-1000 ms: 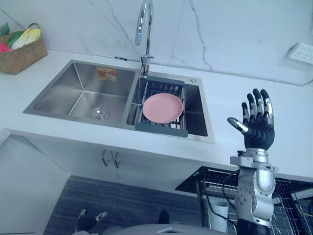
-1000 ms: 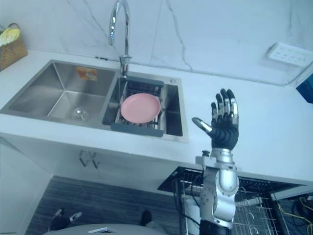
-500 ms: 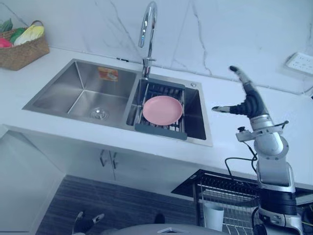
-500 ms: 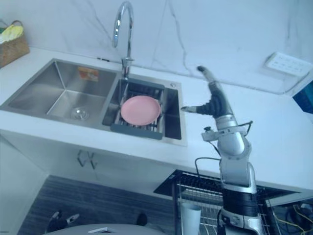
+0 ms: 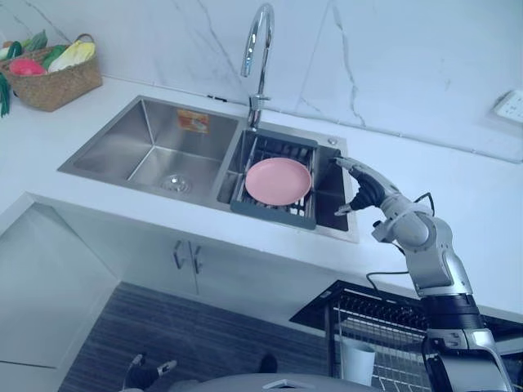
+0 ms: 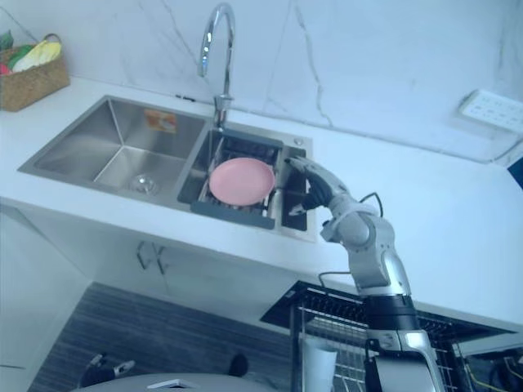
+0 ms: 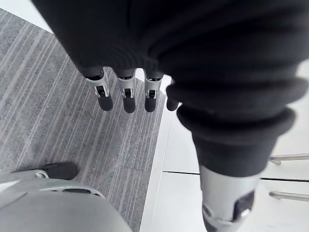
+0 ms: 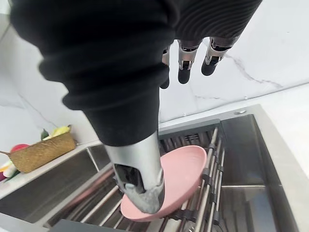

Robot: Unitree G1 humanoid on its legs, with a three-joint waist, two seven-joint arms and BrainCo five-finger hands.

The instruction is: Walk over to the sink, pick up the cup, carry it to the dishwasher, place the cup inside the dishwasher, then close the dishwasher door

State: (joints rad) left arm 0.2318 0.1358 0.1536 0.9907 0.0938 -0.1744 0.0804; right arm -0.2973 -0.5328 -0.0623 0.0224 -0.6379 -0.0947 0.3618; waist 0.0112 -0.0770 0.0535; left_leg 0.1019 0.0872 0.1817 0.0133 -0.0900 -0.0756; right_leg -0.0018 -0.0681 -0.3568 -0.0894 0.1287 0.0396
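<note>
A white cup (image 5: 356,360) stands upright in the wire rack (image 5: 392,339) of the open dishwasher below the counter, at the lower right. My right hand (image 5: 363,189) is open, fingers (image 8: 186,62) straight and thumb (image 8: 141,186) apart, holding nothing. It reaches over the right rim of the sink's (image 5: 122,131) right basin. Just left of it a pink plate (image 5: 279,180) lies on the dark drain rack (image 5: 274,214) in that basin. My left hand (image 7: 126,99) hangs open over the grey striped floor beside the white cabinet.
A chrome faucet (image 5: 260,41) rises behind the sink's divider. A woven basket (image 5: 53,77) with vegetables sits on the counter at the far left. A wall socket (image 5: 511,104) is at the far right. White cabinet doors (image 5: 184,257) lie under the sink.
My right arm swung from raised upright by the counter's edge, down and left, and the hand now reaches over the sink's right rim. The camera shifted slightly.
</note>
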